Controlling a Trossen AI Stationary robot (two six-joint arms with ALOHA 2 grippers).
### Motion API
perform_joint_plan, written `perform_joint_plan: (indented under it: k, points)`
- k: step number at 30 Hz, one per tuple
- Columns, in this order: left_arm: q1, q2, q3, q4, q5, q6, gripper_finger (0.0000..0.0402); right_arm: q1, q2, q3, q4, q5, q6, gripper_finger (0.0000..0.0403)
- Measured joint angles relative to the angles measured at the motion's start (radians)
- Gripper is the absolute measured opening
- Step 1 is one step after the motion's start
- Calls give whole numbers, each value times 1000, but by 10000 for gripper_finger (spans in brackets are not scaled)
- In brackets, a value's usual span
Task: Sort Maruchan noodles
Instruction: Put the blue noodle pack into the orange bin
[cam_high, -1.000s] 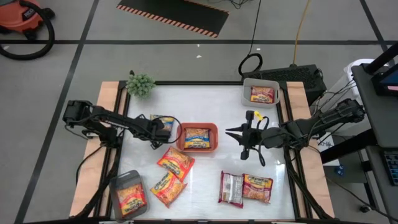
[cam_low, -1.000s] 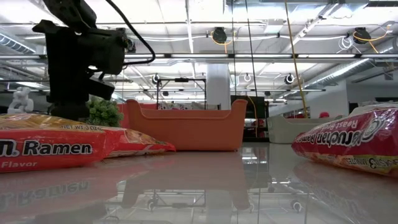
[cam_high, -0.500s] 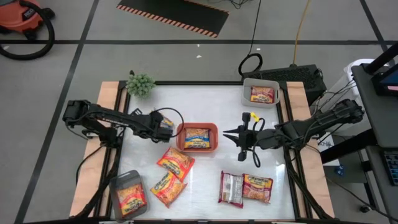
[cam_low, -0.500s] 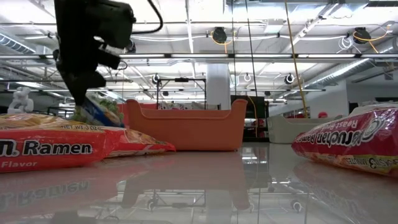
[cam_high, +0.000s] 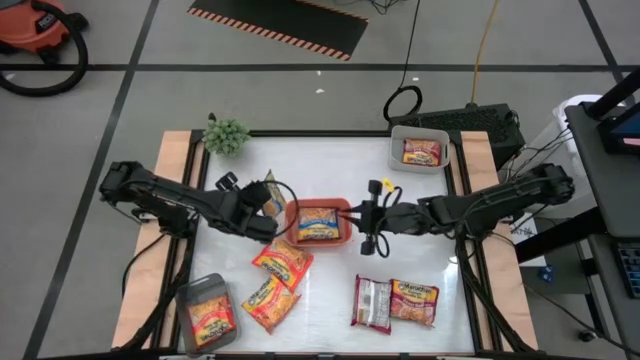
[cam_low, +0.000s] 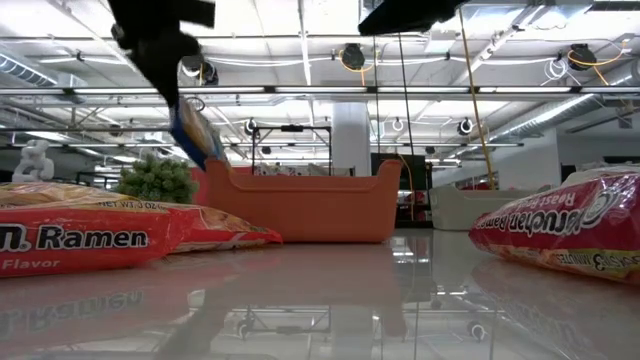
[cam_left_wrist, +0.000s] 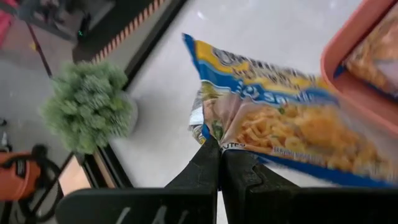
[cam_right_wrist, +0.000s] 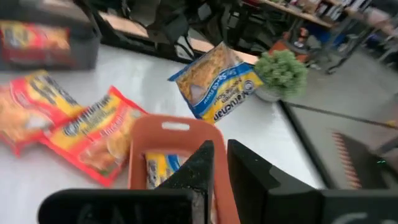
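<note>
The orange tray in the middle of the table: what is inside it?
Inside the orange tray lies one blue-yellow noodle packet. Whether another packet lies under it cannot be seen. The right gripper hangs at the tray's edge, covering part of the rim.

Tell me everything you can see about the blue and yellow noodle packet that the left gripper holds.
The blue and yellow noodle packet is a flat, crinkly plastic packet with a blue border and a picture of noodles on its yellow face. The left gripper is shut on one edge of it and holds it tilted in the air, clear of the table, next to the orange tray. Nothing else touches it.
</note>
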Motion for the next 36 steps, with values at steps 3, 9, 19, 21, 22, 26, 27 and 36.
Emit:
perform_joint_plan:
  k: [3, 9, 19, 21, 22, 26, 27, 36]
  points:
    - [-37, 0, 41, -39, -42, -39, 4, -25, 35, 0, 59, -56, 30, 38]
    - [-100, 0, 76, -43, -87, -63, 3, -49, 117, 0, 159, -123, 27, 38]
    - [-149, 0, 87, 77, -124, 44, 3, -99, 205, 0, 274, -159, 65, 71]
    - [-151, 0, 87, 142, -124, 98, 3, -105, 216, 0, 292, -159, 73, 89]
    - [-151, 0, 87, 180, -124, 122, 3, -108, 219, 0, 307, -159, 78, 98]
    - [-148, 0, 87, 350, -125, 252, 3, -109, 219, 0, 328, -159, 103, 128]
    - [-148, 0, 87, 391, -126, 289, 3, -108, 219, 0, 334, -159, 112, 134]
    - [-148, 0, 87, 520, -126, 407, 3, -113, 219, 0, 285, -232, 124, 175]
